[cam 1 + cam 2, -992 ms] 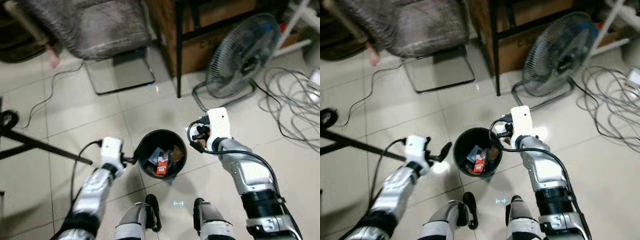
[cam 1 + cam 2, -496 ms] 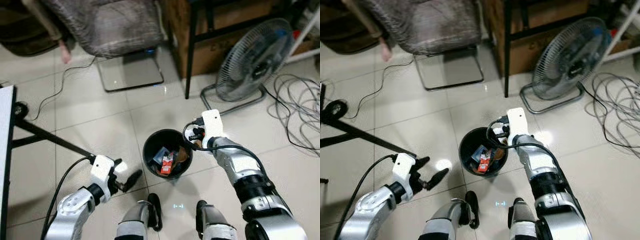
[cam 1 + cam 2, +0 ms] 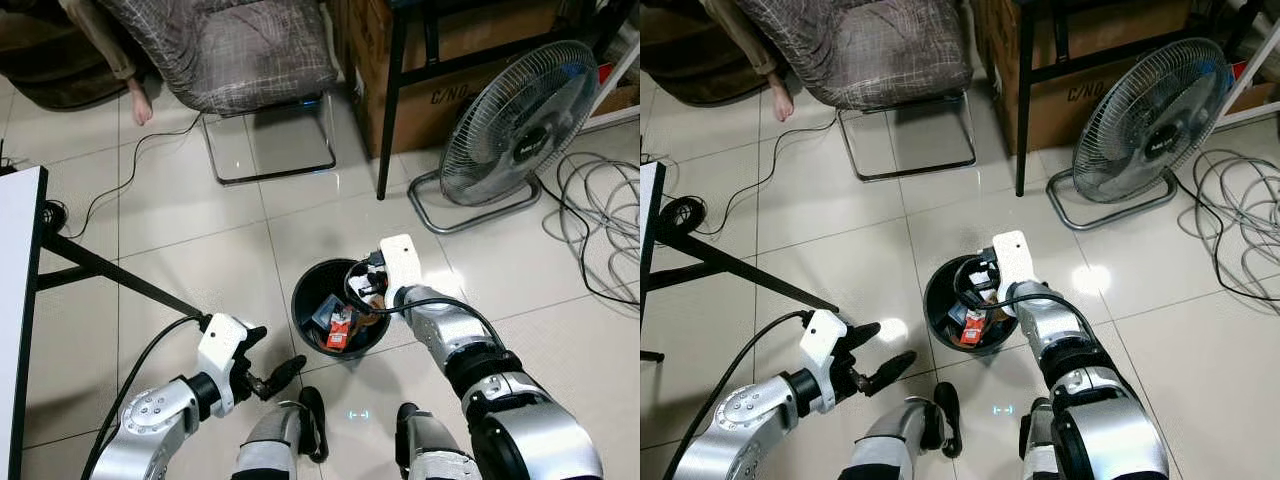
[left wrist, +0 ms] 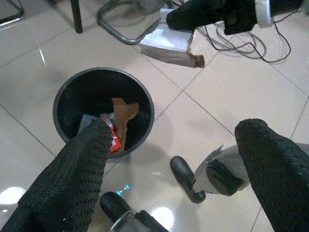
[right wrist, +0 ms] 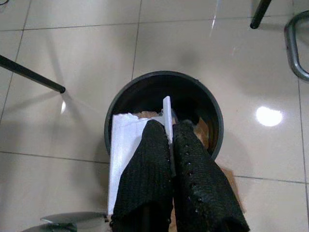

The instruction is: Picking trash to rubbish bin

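The black round bin (image 3: 297, 300) stands on the tiled floor just ahead of my feet. Inside lie a red packet (image 3: 340, 328), a blue item and brown card (image 4: 123, 113). My right gripper (image 5: 169, 126) hangs over the bin's opening, shut on a flat silvery-white wrapper (image 5: 123, 145). The left wrist view shows that wrapper (image 4: 166, 46) with a torn brown end, held above the floor past the bin. My left gripper (image 3: 270, 352) is open and holds nothing, low and to the left of the bin, apart from its rim.
A floor fan (image 3: 520, 115) and loose cables (image 3: 600, 220) lie to the right. Behind the bin are a grey chair (image 3: 235, 50) and a box under a black frame (image 3: 440, 90). A black table leg (image 3: 100, 270) crosses the left. A person's bare foot (image 3: 140, 100) rests by the chair.
The camera has shifted. My left gripper has drawn back from the bin's left rim towards my body. My right gripper has moved from the right rim to above the opening, still gripping the wrapper.
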